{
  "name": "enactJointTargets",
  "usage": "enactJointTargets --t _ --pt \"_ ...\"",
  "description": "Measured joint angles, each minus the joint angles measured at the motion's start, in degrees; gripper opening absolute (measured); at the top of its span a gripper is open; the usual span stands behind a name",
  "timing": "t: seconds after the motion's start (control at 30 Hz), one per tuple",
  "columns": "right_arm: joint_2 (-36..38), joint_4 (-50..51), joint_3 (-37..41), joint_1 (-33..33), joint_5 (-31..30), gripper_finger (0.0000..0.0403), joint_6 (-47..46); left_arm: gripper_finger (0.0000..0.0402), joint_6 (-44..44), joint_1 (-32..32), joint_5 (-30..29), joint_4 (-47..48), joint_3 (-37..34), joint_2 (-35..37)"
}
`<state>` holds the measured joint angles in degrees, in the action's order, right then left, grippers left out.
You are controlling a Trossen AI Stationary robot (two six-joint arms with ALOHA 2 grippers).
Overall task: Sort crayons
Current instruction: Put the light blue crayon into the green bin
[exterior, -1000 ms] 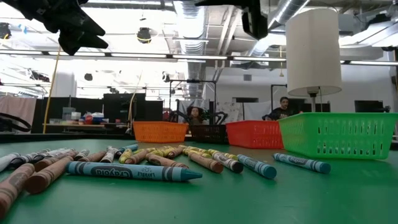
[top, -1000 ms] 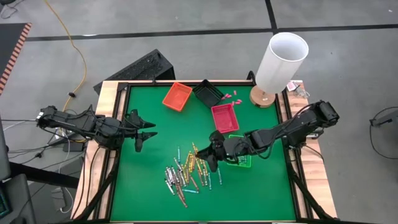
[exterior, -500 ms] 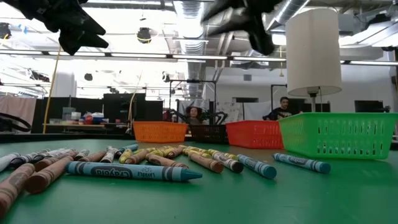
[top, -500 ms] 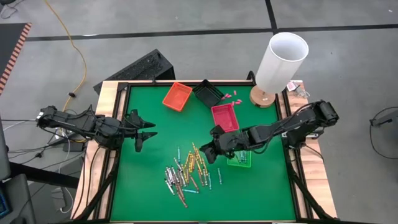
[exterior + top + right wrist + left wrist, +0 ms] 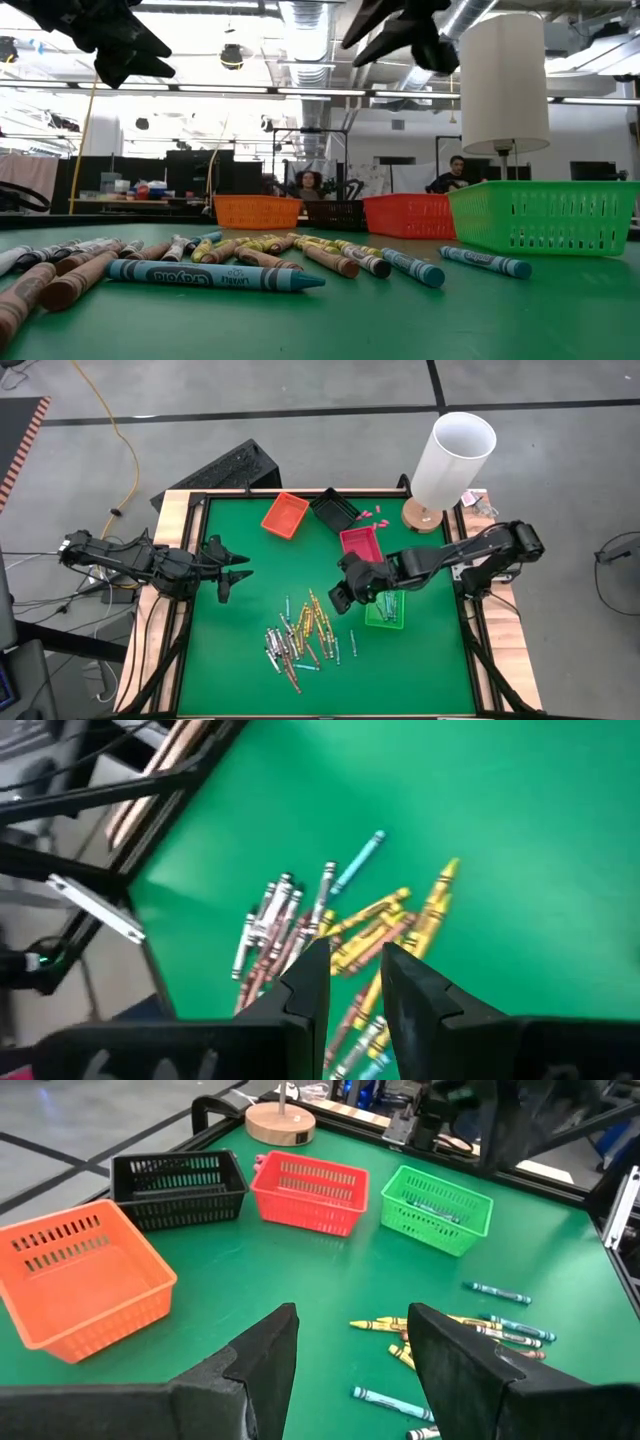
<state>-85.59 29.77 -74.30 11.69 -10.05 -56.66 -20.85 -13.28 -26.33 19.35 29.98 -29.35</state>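
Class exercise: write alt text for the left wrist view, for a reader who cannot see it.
The left gripper, open and empty, hovers over a green table. Beyond it stand orange, black, red and green baskets, with loose crayons nearby.

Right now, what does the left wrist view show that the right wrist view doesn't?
Only the left wrist view shows the four baskets: orange basket, black basket, red basket and green basket, plus the lamp base and the open left gripper. Only the right wrist view shows the right gripper up close, fingers slightly apart and empty. Both show the crayons on the green mat.
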Motion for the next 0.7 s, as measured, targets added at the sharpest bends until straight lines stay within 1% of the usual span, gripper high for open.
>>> enactJointTargets --t 0.1,0.17,0.33,0.47,0.57,0.7 --pt "0.1 4.9 -1.6 -0.2 -1.8 0.0098 -0.2 0.018 -0.5 0.0 0.0 0.0 0.0 0.0" --pt "0.0 8.1 -1.9 -0.4 -2.7 0.0098 -2.0 0.018 -0.7 0.0 0.0 0.0 0.0 0.0" --pt "0.0 15.7 -1.9 -1.2 -2.0 0.0098 -6.3 0.018 -0.7 0.0 0.0 0.0 0.0 0.0" --pt "0.0 16.8 -2.4 -2.4 0.1 0.0098 -6.0 0.018 -0.7 0.0 0.0 0.0 0.0 0.0" --pt "0.0 16.5 -3.9 -3.8 2.5 0.0098 -3.1 0.018 -0.7 0.0 -0.3 0.0 0.0 0.0" --pt "0.0 16.6 -6.9 -5.5 2.7 0.0098 0.5 0.018 -0.9 0.0 -1.4 0.0 0.0 0.0"
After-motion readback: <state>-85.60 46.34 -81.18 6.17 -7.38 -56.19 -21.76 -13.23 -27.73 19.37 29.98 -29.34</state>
